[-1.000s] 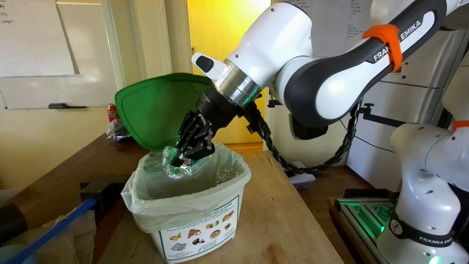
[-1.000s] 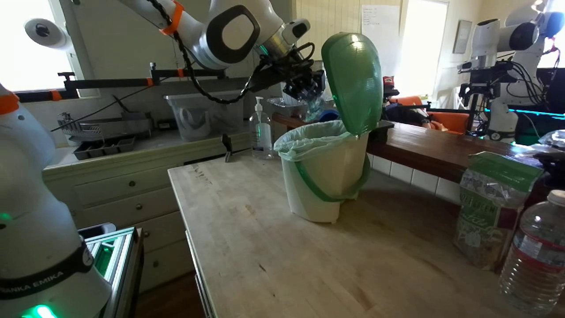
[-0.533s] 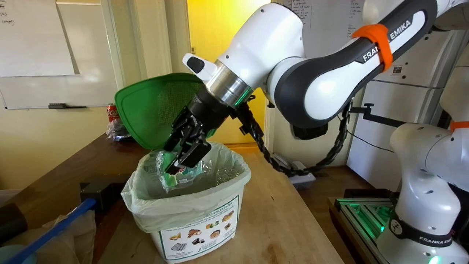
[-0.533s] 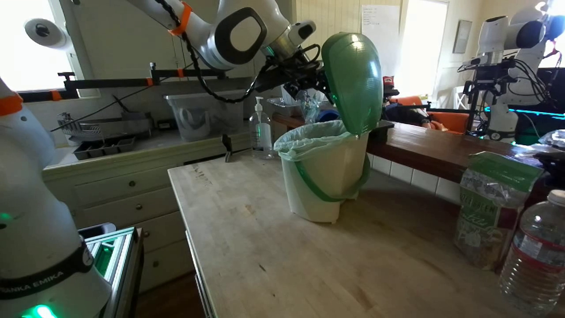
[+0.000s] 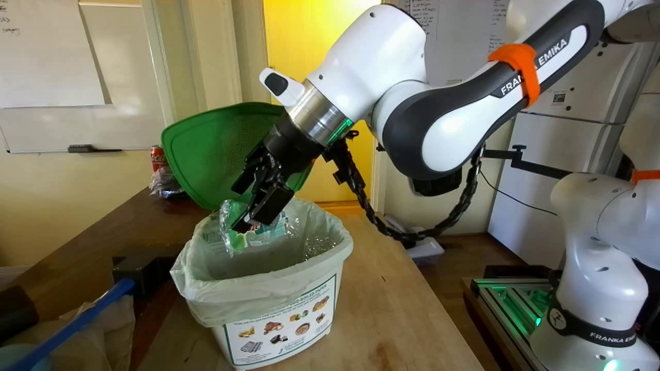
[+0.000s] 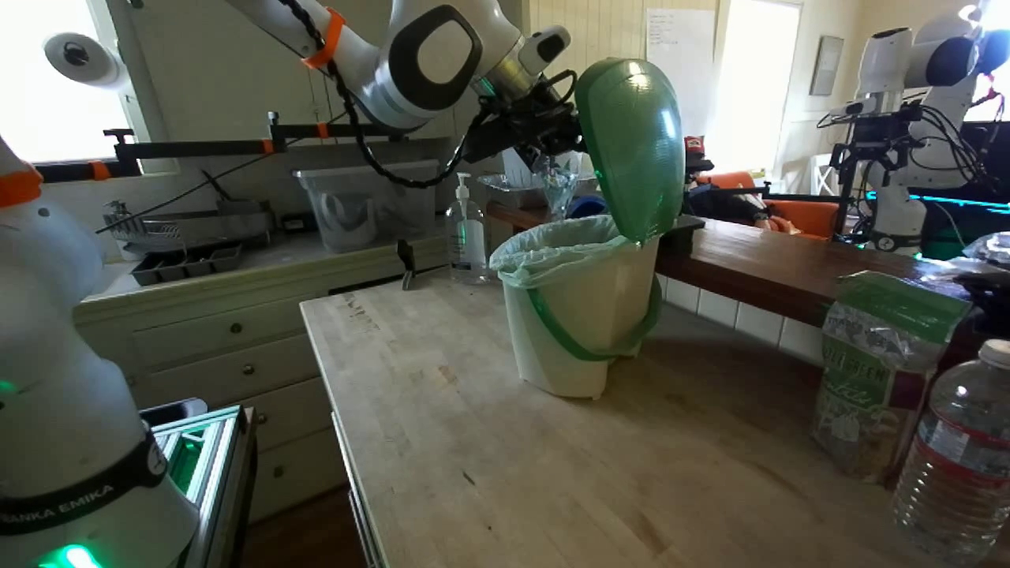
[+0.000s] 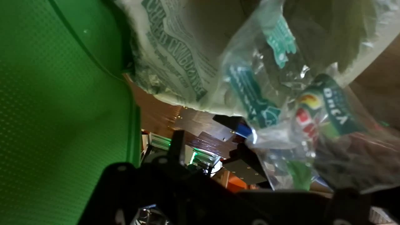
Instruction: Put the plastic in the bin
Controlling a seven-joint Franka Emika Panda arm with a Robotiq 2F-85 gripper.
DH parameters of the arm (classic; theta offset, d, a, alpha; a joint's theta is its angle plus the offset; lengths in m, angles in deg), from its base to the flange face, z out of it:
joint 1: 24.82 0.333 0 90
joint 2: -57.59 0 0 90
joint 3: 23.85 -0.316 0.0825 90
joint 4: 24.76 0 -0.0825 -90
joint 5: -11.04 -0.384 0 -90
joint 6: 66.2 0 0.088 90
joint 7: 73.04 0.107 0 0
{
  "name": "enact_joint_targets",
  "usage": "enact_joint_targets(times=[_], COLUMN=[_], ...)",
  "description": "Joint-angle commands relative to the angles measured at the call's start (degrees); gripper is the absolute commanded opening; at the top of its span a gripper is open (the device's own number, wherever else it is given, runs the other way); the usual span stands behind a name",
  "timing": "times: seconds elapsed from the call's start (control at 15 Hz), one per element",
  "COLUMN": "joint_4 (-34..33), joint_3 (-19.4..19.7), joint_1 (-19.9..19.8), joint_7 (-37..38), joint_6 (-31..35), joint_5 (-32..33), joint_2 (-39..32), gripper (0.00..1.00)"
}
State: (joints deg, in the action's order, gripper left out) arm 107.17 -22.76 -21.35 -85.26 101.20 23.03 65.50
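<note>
Black gripper (image 5: 240, 207) angles down over white tapered bin (image 5: 281, 340), jaws wide, clear gap between the fingers. Plastic (image 5: 260, 237): transparent, crinkly film, green/teal print, hangs at one finger, above the bin mouth; wrist view blurry, exact contact hard to call. Thin pale-green liner (image 5: 247, 303), wrinkled, folded over rim. Green dimpled lid (image 5: 211, 154), rounded, stands raised. Wood-grain table (image 5: 397, 314) underneath.
</note>
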Motion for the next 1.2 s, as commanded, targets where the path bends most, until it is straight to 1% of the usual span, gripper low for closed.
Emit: enact_joint_targets(times=[0.0,0.13,0.2,0.27,0.53,0.87,1.0,1.13], joint_4=[-0.8,-1.1,-0.6,-0.7,-0.6,-1.7,-1.7,-1.5], joint_3=[-3.0,-4.0,-3.8,-4.0,-4.5,-4.6,-4.3,-4.1], joint_1=[-6.5,-7.8,-6.8,-6.8,-4.4,-3.0,-2.2,-1.5], joint_7=[11.8,15.5,13.8,14.3,9.5,6.7,3.8,0.0], joint_6=[0.7,-2.2,-3.8,-4.6,-8.9,-12.8,-12.7,-12.0], joint_5=[15.1,21.3,20.3,20.8,15.5,12.4,8.1,2.2], joint_2=[-0.6,-0.3,-0.3,-0.4,-1.5,-4.1,-4.9,-5.4], gripper=[1.00,1.00,1.00,1.00,1.00,1.00,1.00,1.00])
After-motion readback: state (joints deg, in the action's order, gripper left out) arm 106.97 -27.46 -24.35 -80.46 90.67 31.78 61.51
